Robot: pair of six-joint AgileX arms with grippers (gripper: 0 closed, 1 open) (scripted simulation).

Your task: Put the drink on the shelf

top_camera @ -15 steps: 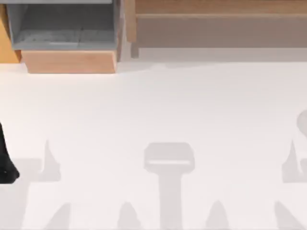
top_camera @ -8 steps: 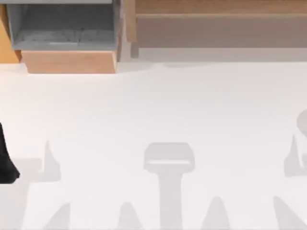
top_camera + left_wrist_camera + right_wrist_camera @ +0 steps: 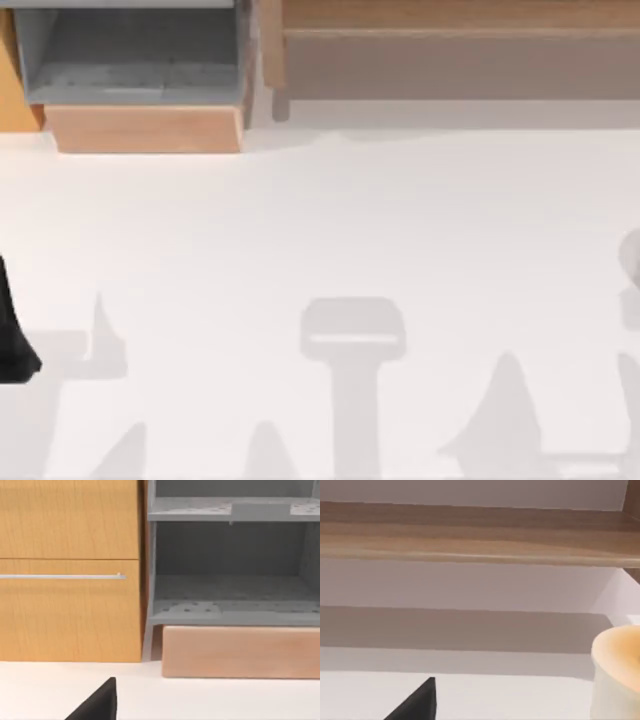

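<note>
Top view, from its left edge: a black part of the left arm (image 3: 14, 335) pokes in over the white table (image 3: 330, 220), low down the left side; whether the left gripper is wide or narrow I cannot tell; along the far edge at the left stands a grey boxy unit (image 3: 135, 55) with a pale wood edge (image 3: 145, 128) at its front and an orange-brown cabinet (image 3: 10, 70) just beside it; to the right of that unit the shelf (image 3: 450, 15) runs as a long brown plank to the right edge, a dull grey-brown shadow (image 3: 455, 65) under it; grey shadows of the arms lie on the table near the bottom edge.

Left wrist view: the cabinet (image 3: 70, 570) shows a thin metal handle (image 3: 62, 576) across its front; the grey unit (image 3: 230, 565) stands touching its side, open-fronted, with two speckled boards; one dark fingertip (image 3: 97, 705) of the left gripper juts up from the lower edge.

Right wrist view: the shelf (image 3: 480, 535) spans the frame; one dark fingertip (image 3: 417, 705) of the right gripper shows below, and its opening I cannot tell either; the drink (image 3: 616, 672) stands on the table before the shelf, upright, apart from the fingertip, a pale round container with a warm-tinted top.
</note>
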